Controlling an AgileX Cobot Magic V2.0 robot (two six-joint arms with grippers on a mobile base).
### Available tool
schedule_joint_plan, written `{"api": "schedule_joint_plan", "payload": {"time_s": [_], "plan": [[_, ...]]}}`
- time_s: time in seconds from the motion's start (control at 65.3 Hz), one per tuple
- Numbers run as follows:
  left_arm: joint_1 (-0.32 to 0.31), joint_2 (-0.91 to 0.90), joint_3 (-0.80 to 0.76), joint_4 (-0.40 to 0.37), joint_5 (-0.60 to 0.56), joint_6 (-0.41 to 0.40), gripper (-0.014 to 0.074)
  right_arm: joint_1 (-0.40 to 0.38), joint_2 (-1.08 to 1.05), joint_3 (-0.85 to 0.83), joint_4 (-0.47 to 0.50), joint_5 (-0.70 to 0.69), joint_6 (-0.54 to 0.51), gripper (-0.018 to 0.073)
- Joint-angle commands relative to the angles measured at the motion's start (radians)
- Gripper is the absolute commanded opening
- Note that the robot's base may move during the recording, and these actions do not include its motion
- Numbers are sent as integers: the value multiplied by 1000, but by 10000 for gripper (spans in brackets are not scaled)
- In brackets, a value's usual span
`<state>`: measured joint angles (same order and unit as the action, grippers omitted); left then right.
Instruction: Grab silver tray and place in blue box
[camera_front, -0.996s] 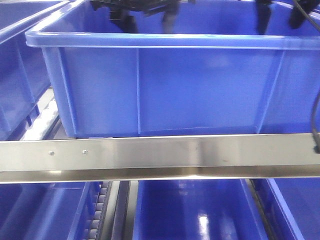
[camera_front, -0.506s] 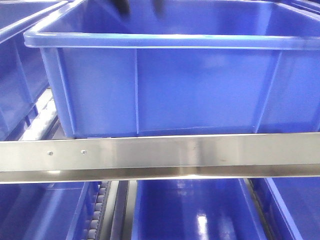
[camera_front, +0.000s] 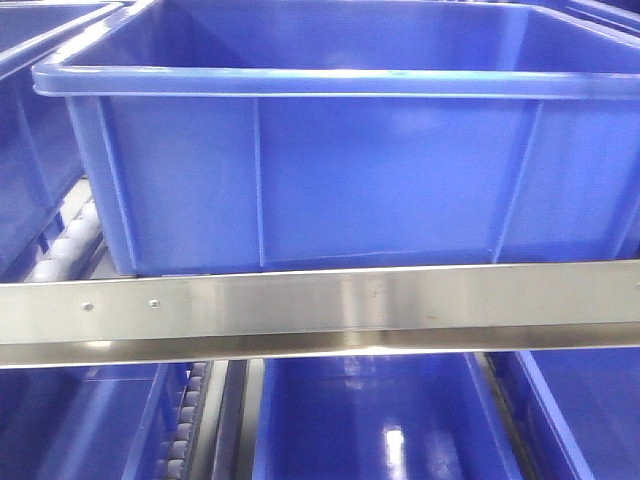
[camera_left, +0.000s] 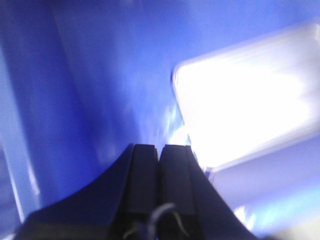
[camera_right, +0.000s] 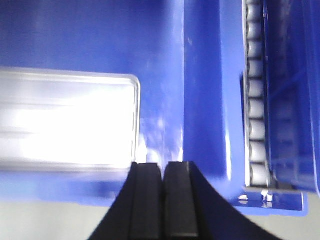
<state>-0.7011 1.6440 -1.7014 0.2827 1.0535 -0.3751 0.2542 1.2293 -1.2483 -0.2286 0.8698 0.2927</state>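
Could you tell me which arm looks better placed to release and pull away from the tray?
Neither clearly: both the left gripper and right gripper are shut and empty, with the tray lying in the blue box.

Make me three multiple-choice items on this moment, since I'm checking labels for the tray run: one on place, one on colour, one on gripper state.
1. Where does the silver tray lie?
A. on the blue box's floor
B. on the roller track
C. in a gripper

2. What colour is the rail across the front view?
A. blue
B. silver
C. black

3. How do the right gripper's jaws stand?
A. wide open
B. clamped on the tray
C. shut on nothing

Answers: 1 A, both wrist views show it flat on blue plastic; 2 B, it shines like brushed metal; 3 C, its fingers meet beside the tray, like the left gripper's.
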Motion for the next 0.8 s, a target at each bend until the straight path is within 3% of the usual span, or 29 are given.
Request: {"api": "schedule_joint_plan", "payload": {"time_s": [0.0,0.536,0.781], "plan": [[-4,-129,92,14,-127,-10,-104,-3,-85,45,-17,-97,-24,52],[-4,-761,893,14,-644,-15,-104,-3,-563,535,-17,-282,-24,52],[-4,-1046,1117,25,-737,-15,-104,-3,-840,676,-17,-358,-24,52]]}}
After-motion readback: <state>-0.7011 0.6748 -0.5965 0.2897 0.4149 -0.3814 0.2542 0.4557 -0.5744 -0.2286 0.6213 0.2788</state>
